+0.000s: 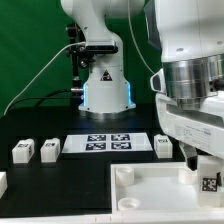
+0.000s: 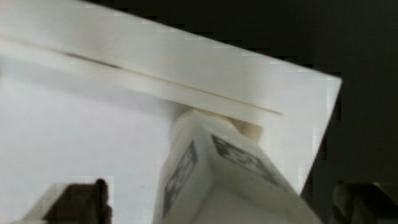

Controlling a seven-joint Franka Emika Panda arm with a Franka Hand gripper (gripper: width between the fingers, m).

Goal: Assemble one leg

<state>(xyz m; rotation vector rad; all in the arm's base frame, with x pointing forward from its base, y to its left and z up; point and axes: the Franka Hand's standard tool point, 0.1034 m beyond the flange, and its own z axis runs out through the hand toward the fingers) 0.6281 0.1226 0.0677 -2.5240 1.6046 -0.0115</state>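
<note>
A leg [image 2: 222, 170], a small white block with a black-and-white tag, stands between my fingers [image 2: 80, 205] over a corner of the large white tray-like piece [image 2: 107, 110]. My gripper [image 2: 222, 205] is open, with a gap showing on each side of the leg. In the exterior view the gripper [image 1: 200, 165] hangs over the tray-like piece's [image 1: 150, 190] corner at the exterior view's right, with the tagged leg [image 1: 208, 182] just below it. Whether the leg sits in a socket is hidden.
Two loose legs [image 1: 22, 151] [image 1: 49, 149] lie at the exterior view's left and another [image 1: 163, 145] beside the marker board [image 1: 108, 143]. The robot's base [image 1: 105, 85] stands behind, against a green backdrop.
</note>
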